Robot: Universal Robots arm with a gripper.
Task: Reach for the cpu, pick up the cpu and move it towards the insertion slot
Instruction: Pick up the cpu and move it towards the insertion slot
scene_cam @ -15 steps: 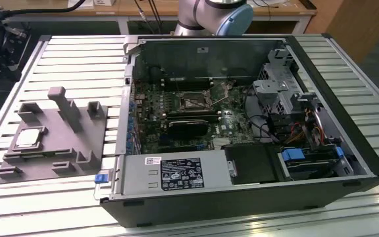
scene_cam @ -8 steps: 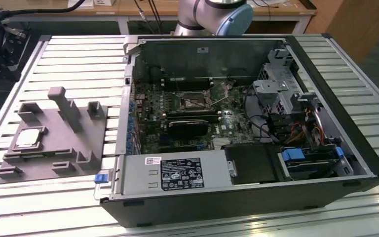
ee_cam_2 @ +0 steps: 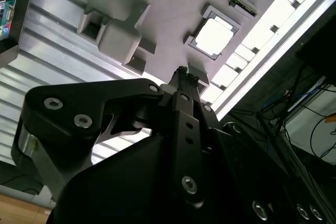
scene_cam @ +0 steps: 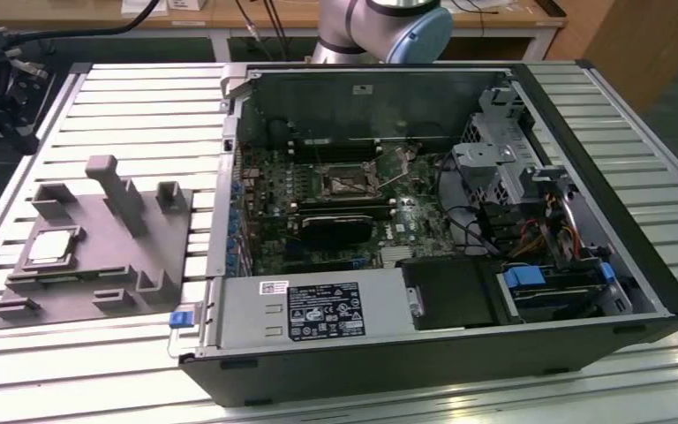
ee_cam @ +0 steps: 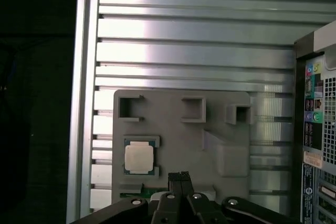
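The cpu (scene_cam: 54,246) lies flat in a recess of the grey tray (scene_cam: 103,231), at the exterior view's lower left, on the slatted metal table (scene_cam: 139,106). In the first wrist view the gripper (ee_cam: 179,178) hangs over the tray near the cpu, clear of it, its fingers pressed together and holding nothing. I judge the reach to be the step in hand. A pickup calls for the fingers to part and line up squarely over the cpu's edges. The insertion slot (scene_cam: 349,181) sits well apart, inside the open computer case (scene_cam: 433,358). Whether its bracket is raised is hard to tell. The arm (scene_cam: 387,26) is cut off at the exterior view's top edge.
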